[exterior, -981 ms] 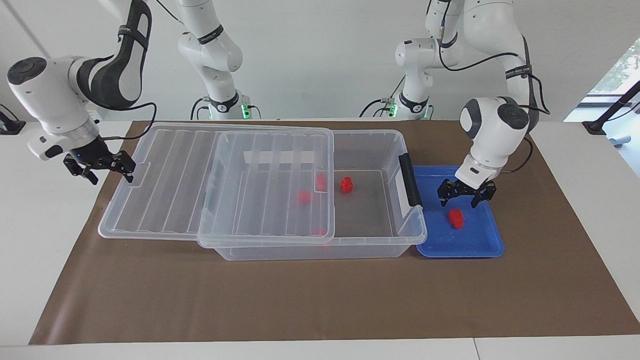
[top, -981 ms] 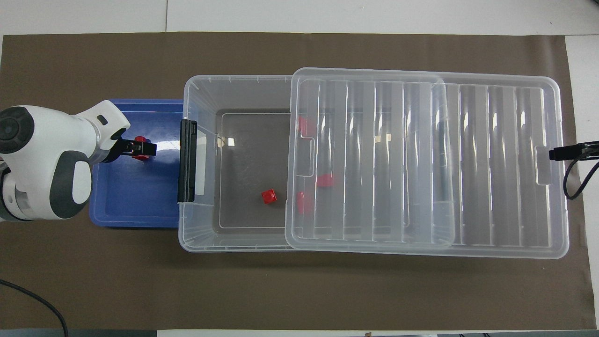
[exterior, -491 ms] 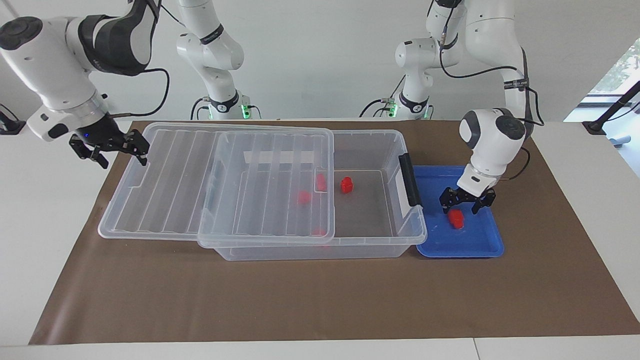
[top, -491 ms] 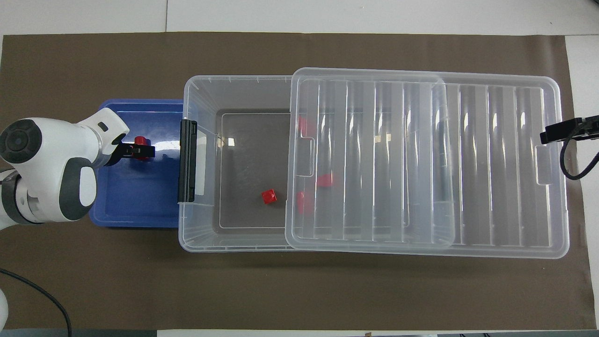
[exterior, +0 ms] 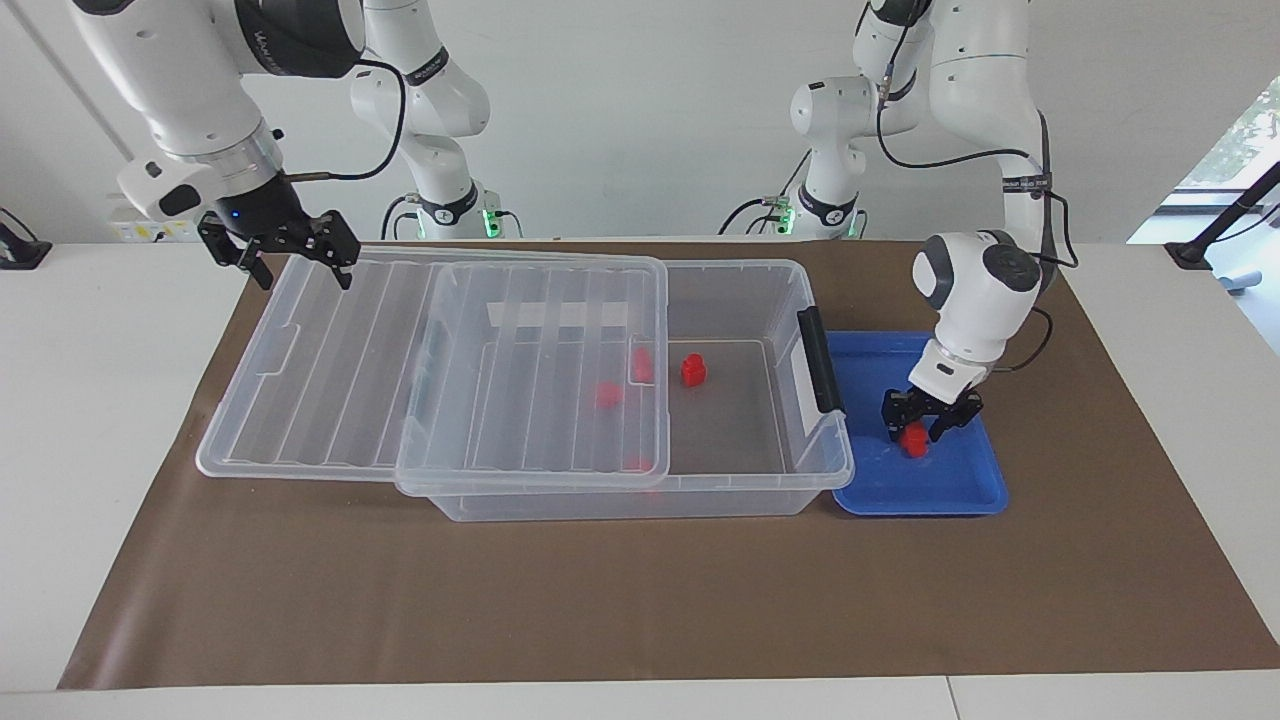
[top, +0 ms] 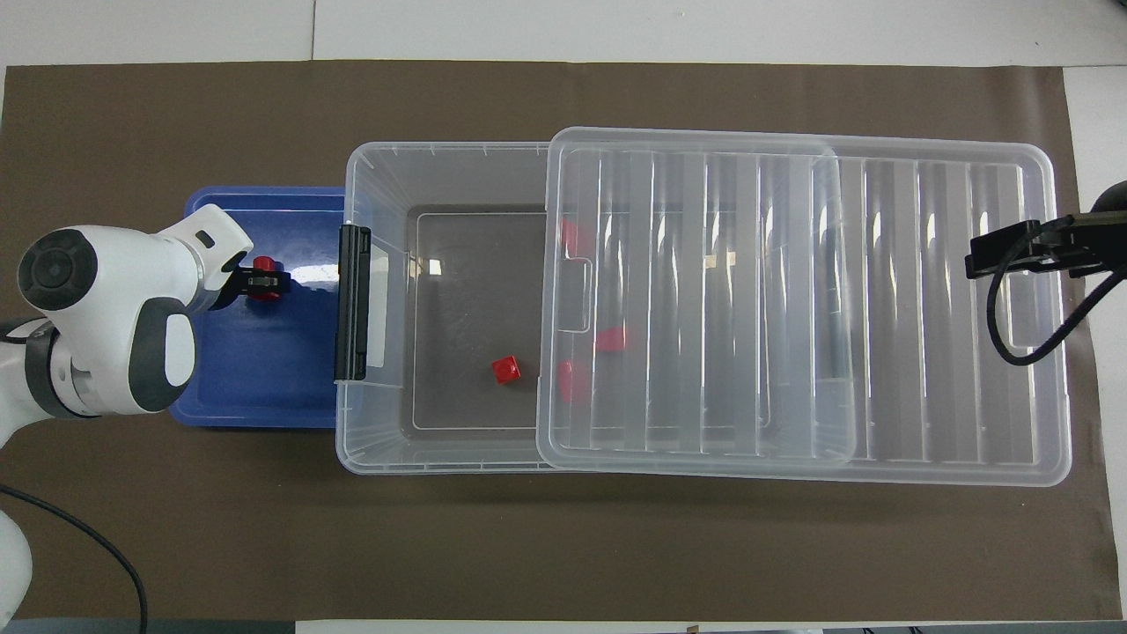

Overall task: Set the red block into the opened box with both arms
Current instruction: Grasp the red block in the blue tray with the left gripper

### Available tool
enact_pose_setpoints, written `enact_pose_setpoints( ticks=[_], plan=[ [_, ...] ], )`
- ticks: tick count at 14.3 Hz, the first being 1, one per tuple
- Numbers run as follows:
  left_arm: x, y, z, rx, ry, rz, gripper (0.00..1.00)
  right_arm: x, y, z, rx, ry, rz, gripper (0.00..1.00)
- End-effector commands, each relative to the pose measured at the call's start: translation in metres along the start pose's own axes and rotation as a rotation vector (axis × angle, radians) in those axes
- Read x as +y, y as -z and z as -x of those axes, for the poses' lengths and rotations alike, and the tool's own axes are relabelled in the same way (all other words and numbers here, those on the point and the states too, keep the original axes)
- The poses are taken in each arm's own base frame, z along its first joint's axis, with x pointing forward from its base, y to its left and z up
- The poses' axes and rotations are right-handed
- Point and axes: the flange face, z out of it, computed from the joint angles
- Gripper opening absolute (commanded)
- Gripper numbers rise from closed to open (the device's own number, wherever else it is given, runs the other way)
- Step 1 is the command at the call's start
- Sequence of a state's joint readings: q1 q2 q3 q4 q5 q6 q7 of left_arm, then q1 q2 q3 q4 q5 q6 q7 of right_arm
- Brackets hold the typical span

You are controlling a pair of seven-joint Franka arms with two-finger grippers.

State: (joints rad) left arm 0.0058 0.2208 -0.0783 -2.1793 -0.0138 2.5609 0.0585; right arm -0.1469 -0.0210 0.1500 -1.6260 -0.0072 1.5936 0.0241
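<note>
Right gripper (exterior: 300,272): jaws released and spread, nothing held, up over the outer end of the lid (exterior: 340,370) at the right arm's end of the counter (exterior: 600,600). This arm is moving.

Lid: clear ribbed plastic, rigid and glossy. It lies slid half off the box (exterior: 790,300), so the part toward the left arm's end is uncovered.

Box: clear, thin-walled bin with a black latch. A loose red piece (exterior: 692,370) lies on its open floor; more show through the lid.

Blue tray (exterior: 960,480): shallow, shiny, touching the box's latch end.

Red block (exterior: 912,441): small, hard, chunky plastic, resting in the tray.

Left gripper (exterior: 915,432): down at the block, jaws either side. Cannot tell whether they grip it yet.

Step in hand, as I judge it, is the pick. Tips:
- Centre the jaws on flat faces, since smooth plastic can squirt out.
- Lift straight up and clear the latch and rim.
- Release over the uncovered floor, not the lid.
</note>
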Motion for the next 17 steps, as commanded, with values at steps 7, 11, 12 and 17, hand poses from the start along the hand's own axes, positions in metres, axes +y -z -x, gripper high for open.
enact_pose_setpoints(
  ticks=[7, 11, 12, 17],
  plan=[
    [0.018, 0.107, -0.008, 0.001, -0.028, 0.003, 0.0, -0.028, 0.003, 0.015, -0.033, -0.076, 0.011, 1.0],
    [0.059, 0.186, -0.009, -0.027, -0.093, 0.009, 0.0, -0.027, 0.002, 0.015, -0.035, -0.058, 0.009, 1.0],
    [0.079, 0.197, -0.012, -0.039, -0.124, 0.012, 0.0, -0.027, 0.002, 0.015, -0.035, -0.055, 0.011, 1.0],
    [0.191, 0.197, -0.004, 0.005, -0.098, -0.015, 0.0, -0.025, 0.002, 0.014, -0.034, -0.056, 0.009, 1.0]
  ],
)
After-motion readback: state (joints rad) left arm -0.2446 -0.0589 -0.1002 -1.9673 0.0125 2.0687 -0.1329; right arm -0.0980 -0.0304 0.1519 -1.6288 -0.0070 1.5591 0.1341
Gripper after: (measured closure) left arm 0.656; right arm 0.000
